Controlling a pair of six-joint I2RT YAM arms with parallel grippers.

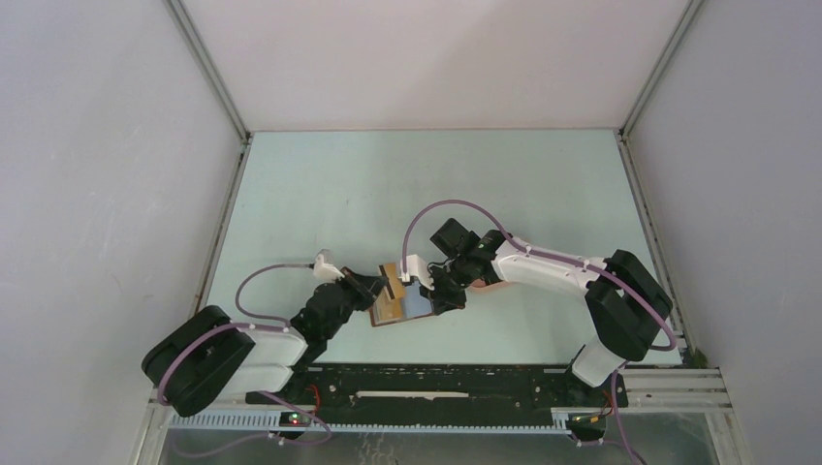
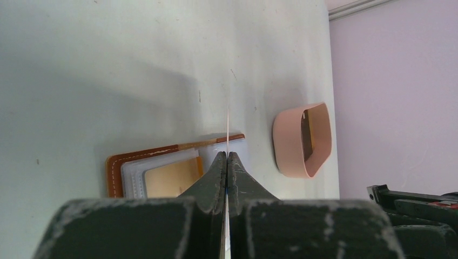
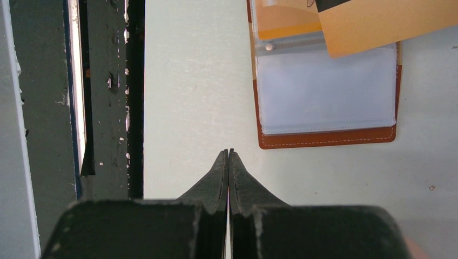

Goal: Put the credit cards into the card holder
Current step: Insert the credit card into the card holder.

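1. The card holder [image 1: 415, 298] is laid open flat on the bench [image 1: 388, 184], just below the centre of the top view, between the two end effectors.
2. The left end effector [image 2: 228, 155] is clenched on the held credit card [image 2: 228, 127]. In the left wrist view this card is seen edge-on as a thin line rising from the fingertips.
3. In that view the card holder [image 2: 162, 162] lies just beyond and left of the fingertips, and the pocketed credit card [image 2: 170, 181], tan, is seen in one clear pocket.
4. The pink tray [image 2: 286, 145] is seen at the right of the left wrist view, apart from the card holder.
5. In the right wrist view the held credit card [image 3: 378, 24], tan, is tilted over the upper right part of the card holder [image 3: 324, 102].
6. The right end effector [image 3: 228, 152] is clenched with nothing between its fingers. It is placed near the lower right corner of the card holder in the top view, not touching it.
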